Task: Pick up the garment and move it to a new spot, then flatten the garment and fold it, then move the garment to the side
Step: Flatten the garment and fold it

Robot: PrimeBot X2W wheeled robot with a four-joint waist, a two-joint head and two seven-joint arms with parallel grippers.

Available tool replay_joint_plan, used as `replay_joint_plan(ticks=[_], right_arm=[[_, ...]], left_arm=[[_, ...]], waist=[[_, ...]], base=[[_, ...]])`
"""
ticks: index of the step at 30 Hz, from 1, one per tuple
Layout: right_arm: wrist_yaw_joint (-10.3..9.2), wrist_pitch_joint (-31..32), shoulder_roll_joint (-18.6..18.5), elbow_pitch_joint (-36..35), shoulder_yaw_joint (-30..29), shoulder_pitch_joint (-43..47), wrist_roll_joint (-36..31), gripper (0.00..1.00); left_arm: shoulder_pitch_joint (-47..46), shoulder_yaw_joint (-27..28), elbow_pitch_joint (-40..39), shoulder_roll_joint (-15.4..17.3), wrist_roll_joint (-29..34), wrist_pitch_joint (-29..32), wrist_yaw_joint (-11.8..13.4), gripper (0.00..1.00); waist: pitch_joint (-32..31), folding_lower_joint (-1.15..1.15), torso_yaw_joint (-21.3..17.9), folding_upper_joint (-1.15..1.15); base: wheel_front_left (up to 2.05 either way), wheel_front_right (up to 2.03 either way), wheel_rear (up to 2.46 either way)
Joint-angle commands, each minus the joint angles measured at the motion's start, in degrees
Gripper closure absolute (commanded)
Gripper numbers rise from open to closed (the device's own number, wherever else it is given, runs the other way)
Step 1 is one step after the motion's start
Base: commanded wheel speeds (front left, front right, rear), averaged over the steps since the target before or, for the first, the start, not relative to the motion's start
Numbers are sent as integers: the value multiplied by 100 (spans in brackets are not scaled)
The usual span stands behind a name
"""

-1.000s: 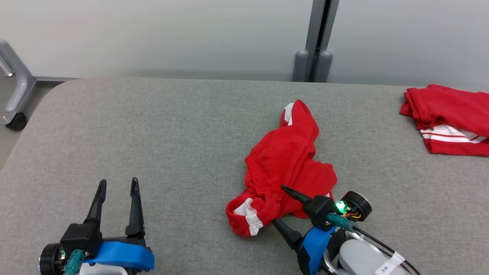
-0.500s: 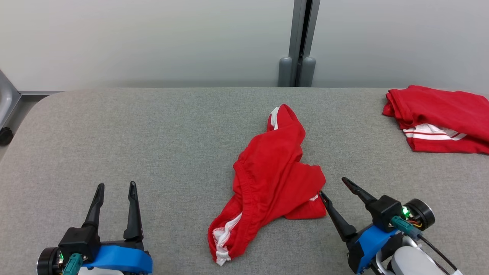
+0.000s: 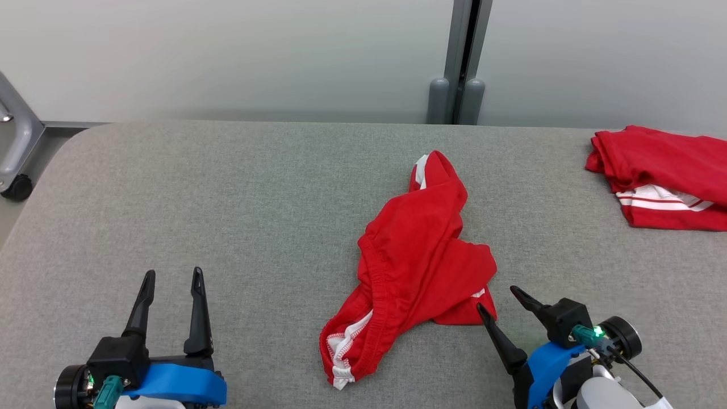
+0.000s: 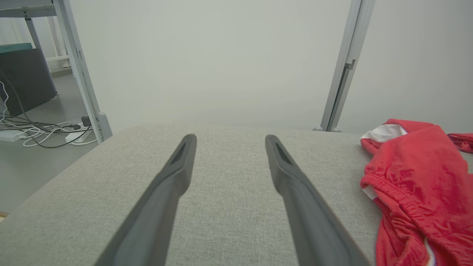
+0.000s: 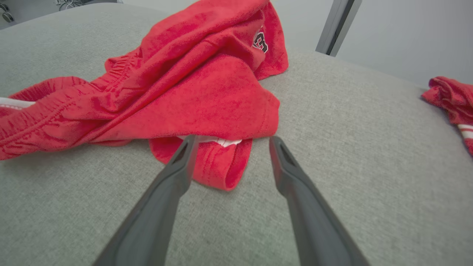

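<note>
Fingers (image 3: 197, 318) of the left gripper (image 3: 172, 275) and right gripper (image 3: 497, 298) are standing spread wide and empty, while the red garment (image 3: 414, 255) is lying crumpled mid-counter (image 3: 255, 199), just beside the right pair, with flattening, folding and setting aside apparently all waiting.

Looks like lab/test bay: bare partition wall (image 3: 227, 57), metal post (image 3: 466, 51), grey padded table (image 3: 227, 199), loose floor cables (image 4: 33, 130), castered frame (image 3: 20, 139).

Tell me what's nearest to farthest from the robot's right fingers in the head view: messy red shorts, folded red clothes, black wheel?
1. Messy red shorts, middle, just beside the right fingers.
2. Folded red clothes, far right.
3. Black wheel, far left, off the table.
</note>
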Motion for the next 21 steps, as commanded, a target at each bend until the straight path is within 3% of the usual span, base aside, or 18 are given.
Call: replay_joint_plan(ticks=[1,10,11,12,21], right_arm=[[0,8,54,112,17,-122,17,0],[0,-88,264,1194,228,-634,178,0],[0,-85,293,1322,271,-694,235,75],[0,-94,317,1427,331,-752,276,100],[0,-373,259,1479,320,-764,599,100]], left_arm=[[-99,-7,-22,14,15,-27,-10,0],[-198,-3,-13,-5,33,-27,-21,0],[-210,-7,-6,-14,38,-27,-21,0],[-216,-9,-5,-19,38,-27,-19,0],[-113,81,18,-40,19,-27,11,0]], waist=[[37,0,37,0],[205,0,190,0],[214,0,201,0],[223,0,207,0],[124,0,45,0]], base=[[0,0,0],[0,0,0],[0,0,0],[0,0,0],[0,0,0]])
